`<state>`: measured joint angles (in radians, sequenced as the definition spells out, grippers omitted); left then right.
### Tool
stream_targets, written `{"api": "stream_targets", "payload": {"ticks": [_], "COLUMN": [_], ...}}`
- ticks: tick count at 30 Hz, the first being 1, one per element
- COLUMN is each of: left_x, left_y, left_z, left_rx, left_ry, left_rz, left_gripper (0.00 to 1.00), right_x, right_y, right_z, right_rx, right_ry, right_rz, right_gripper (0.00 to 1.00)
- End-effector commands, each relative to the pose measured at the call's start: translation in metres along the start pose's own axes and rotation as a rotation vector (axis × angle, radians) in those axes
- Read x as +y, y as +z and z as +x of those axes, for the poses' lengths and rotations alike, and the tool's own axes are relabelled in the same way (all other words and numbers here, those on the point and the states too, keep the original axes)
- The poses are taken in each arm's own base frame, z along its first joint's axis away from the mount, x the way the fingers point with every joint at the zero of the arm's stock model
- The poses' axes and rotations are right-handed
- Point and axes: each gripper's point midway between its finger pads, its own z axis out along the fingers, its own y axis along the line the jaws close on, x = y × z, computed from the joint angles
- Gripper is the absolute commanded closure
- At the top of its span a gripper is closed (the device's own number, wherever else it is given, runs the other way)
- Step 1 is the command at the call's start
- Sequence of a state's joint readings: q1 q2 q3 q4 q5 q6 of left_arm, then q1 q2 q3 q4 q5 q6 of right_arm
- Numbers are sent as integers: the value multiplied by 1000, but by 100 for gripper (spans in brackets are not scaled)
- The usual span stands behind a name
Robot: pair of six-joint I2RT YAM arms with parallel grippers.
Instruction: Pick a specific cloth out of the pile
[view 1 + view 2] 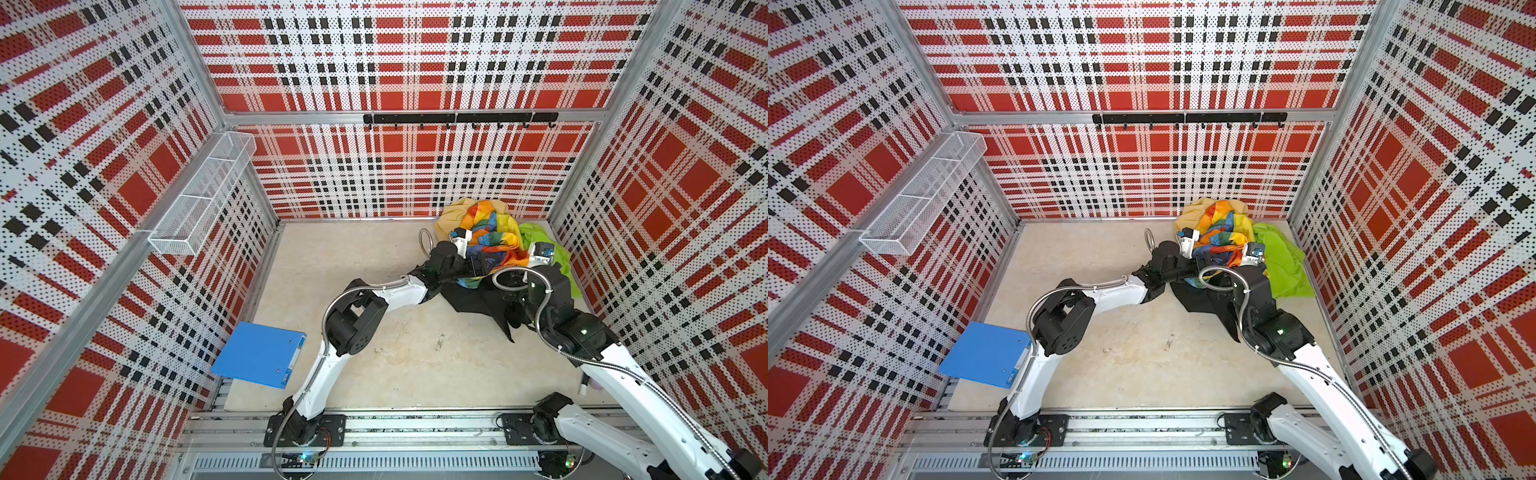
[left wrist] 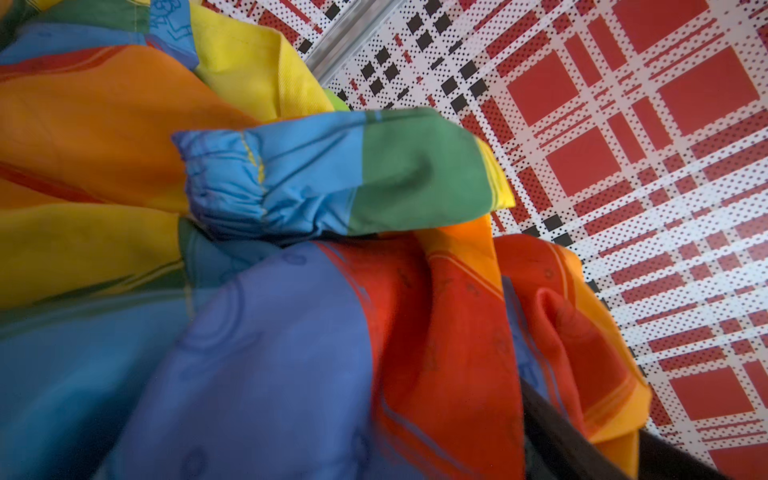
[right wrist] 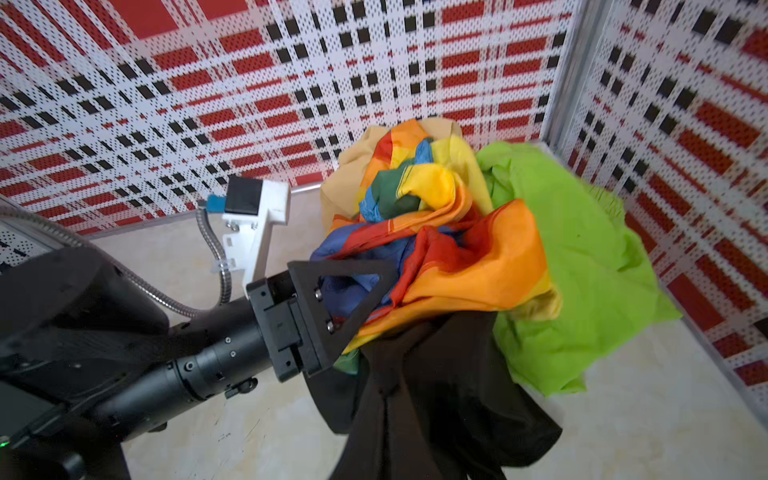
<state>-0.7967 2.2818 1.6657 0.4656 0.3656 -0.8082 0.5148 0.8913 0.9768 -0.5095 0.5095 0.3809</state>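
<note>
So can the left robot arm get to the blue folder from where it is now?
Probably yes. The blue folder lies on the near left edge of the floor, beside the left arm's base, with nothing lying between them. But the left gripper is far off, its jaws spread against the rainbow cloth, so it would have to swing back.

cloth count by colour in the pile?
Black cloth: 1
Rainbow-patchwork cloth: 1
Lime green cloth: 1
Pale yellow cloth: 1
Total: 4
</note>
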Motion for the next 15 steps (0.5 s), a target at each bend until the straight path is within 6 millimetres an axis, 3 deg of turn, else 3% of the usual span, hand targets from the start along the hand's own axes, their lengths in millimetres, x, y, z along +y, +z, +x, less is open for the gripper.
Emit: {"api": "stream_targets", "payload": {"ticks": [1,9,15], "left_x": [20,24,28], "left_y": [0,-22,-28], "left_z": [8,-10,-12], "left_rx": [29,-1,-3], "left_ry": [0,28,30], "left_rz": [-53,-93,-99], "left_gripper": [15,14,12], "right_x": [0,4,5], "right_y": [-18,-36,-51], "right_z": [-53,-90,-122], "right_rx": [-134,-203,-270], "right_ry": [-5,-10,-14], "right_rz": [9,-9,-9], "right_gripper": [100,100,100]}}
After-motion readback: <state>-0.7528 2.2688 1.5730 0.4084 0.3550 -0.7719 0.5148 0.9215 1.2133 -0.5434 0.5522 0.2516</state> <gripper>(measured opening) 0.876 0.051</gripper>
